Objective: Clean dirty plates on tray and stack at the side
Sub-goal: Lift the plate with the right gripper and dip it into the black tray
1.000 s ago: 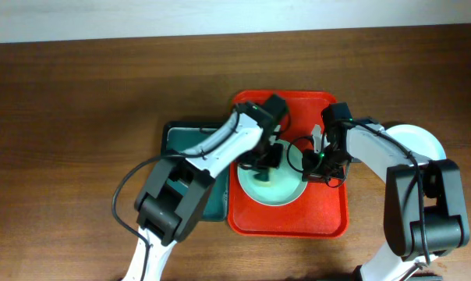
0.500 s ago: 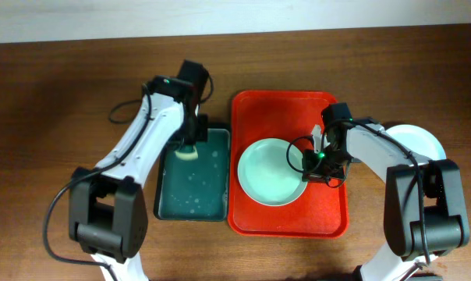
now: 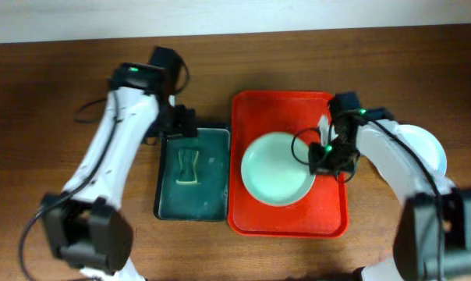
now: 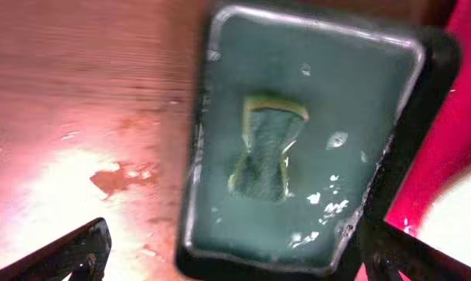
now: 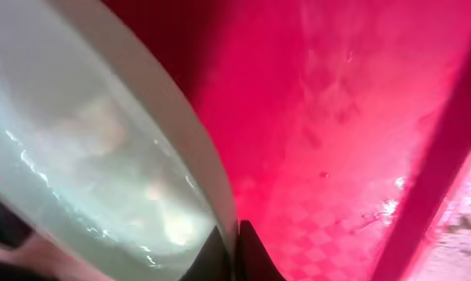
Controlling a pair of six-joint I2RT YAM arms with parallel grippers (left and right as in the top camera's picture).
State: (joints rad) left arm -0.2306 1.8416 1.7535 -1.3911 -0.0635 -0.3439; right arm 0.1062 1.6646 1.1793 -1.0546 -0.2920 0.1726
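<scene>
The right gripper (image 3: 327,154) is clamped on the right rim of 1 pale-mint plate (image 3: 276,168) on the red tray (image 3: 329,220), lifting the plate. The left gripper (image 3: 181,123) hangs wide apart, empty, near the sponge (image 3: 188,166) in its dark tray (image 3: 212,195).

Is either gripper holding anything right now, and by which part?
The right gripper pinches the plate by its rim. The left gripper holds nothing; the sponge lies in the dark tray.
</scene>
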